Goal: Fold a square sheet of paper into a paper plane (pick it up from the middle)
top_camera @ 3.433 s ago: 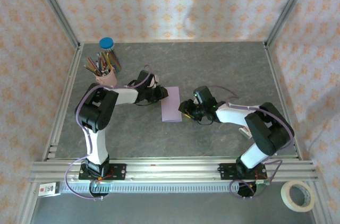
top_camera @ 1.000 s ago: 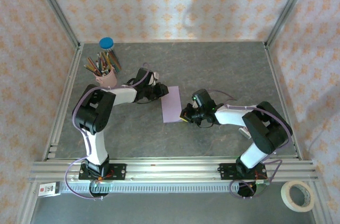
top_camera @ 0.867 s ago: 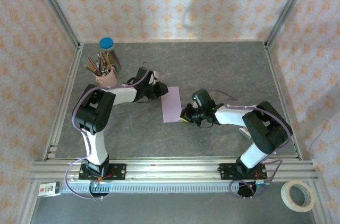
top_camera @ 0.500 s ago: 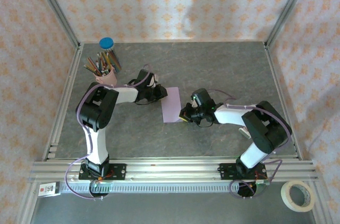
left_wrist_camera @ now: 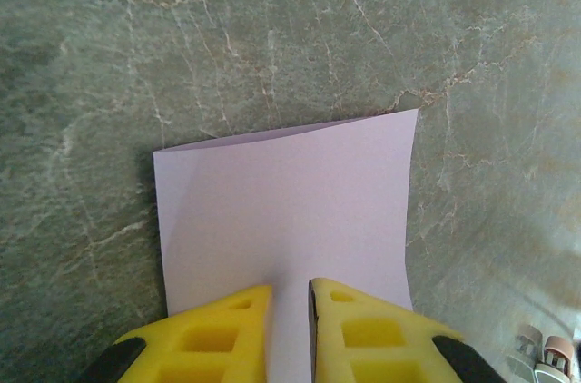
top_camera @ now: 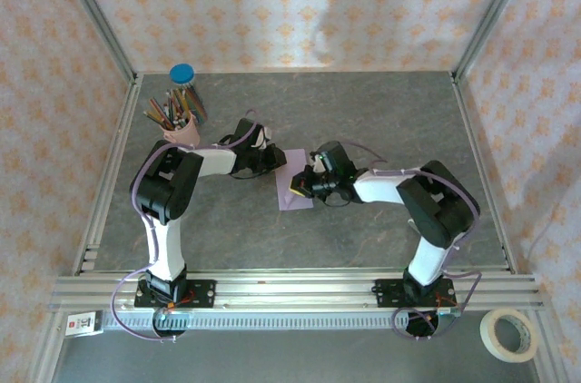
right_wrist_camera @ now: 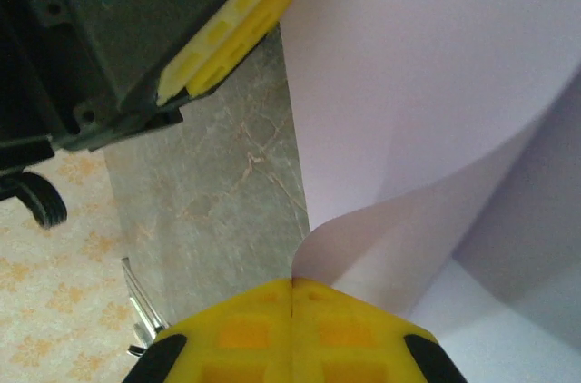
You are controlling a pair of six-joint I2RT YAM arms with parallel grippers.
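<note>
The sheet of paper [left_wrist_camera: 281, 211] is thin, matte and pale lilac. It lies as an upright rectangle near the middle of the top view, a little left of centre, on a counter [left_wrist_camera: 272, 38] of grey-green stone-look laminate veined with pale cracks. In the left wrist view its far edge runs slightly askew and a faint crease slants down from the upper left corner; the rest is smooth and flat.

The left fingers [left_wrist_camera: 218, 338] are blocky yellow plastic with square recesses. They stand a narrow slit apart at the bottom of that frame, over the sheet's near edge, with lilac showing through the gap. Whether their tips press on the paper I cannot tell.

In the right wrist view the right fingers [right_wrist_camera: 236, 328], of the same yellow plastic, are pressed together at the bottom of the frame. One edge of the sheet curls up off the counter in a soft roll that runs straight into their seam, so they seem clamped on it.

At the upper left of the top view stands a pink cup [top_camera: 181, 134] bristling with coloured pencils.
</note>
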